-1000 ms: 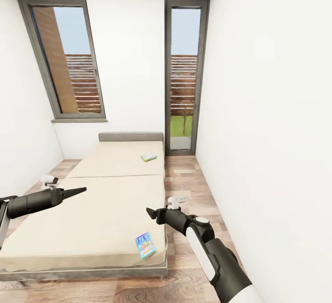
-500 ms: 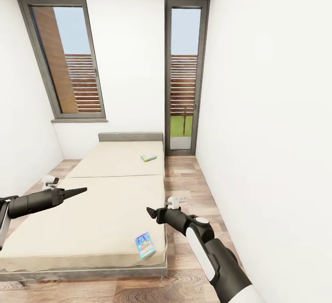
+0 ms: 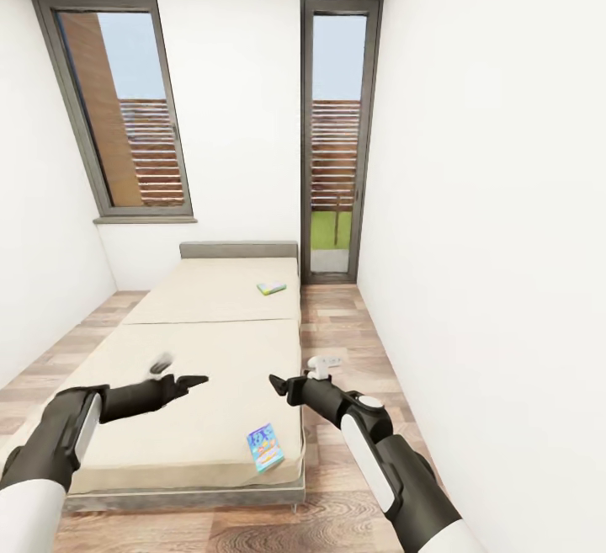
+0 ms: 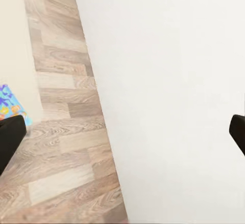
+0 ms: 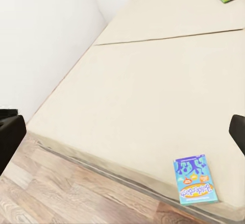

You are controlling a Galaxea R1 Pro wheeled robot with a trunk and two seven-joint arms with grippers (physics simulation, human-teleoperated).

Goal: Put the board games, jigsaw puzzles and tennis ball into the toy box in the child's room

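I'm parked at the foot of the bed with both arms out in front of me, and nothing is picked up yet. My left hand hangs over the mattress, holding nothing; in its wrist view the finger pads sit far apart, so I read it as wide open. My right hand hovers at the bed's near right edge, also empty, its pads just as far apart in its own wrist view. The blue board game lies flat on the mattress corner, just below and ahead of the right hand, nearer to it than to the left. The green-edged board game sits well beyond both hands, up near the headboard. I judge the task is at its start here: both bed games remain to be fetched and carried to the toy box.
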